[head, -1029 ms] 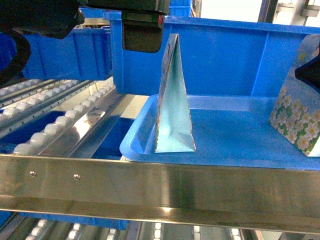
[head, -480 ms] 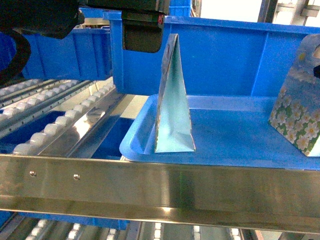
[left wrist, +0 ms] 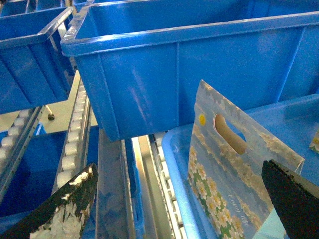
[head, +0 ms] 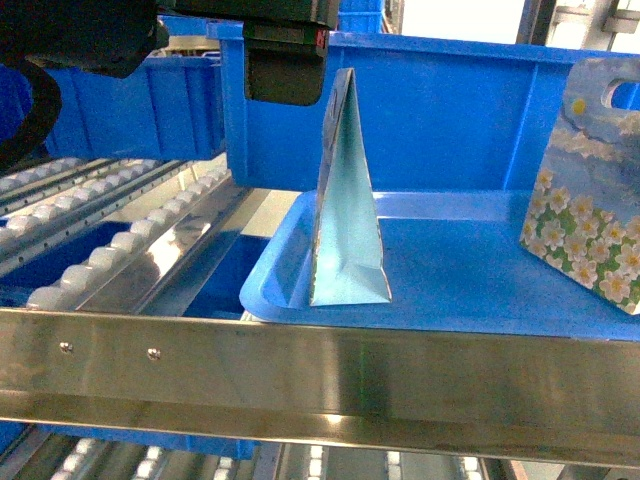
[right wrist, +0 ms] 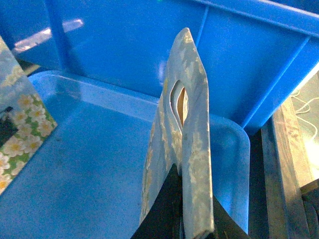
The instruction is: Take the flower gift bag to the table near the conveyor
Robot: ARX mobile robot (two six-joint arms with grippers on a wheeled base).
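2 flower gift bags in 1 blue tray

Head view: flower gift bag cut off by the right edge; right gripper outside the frame. Left wrist view: bag base cropped by the bottom edge; only 2 dark fingertips visible. Right wrist view: fingers cropped by the bottom edge; grip not resolvable.
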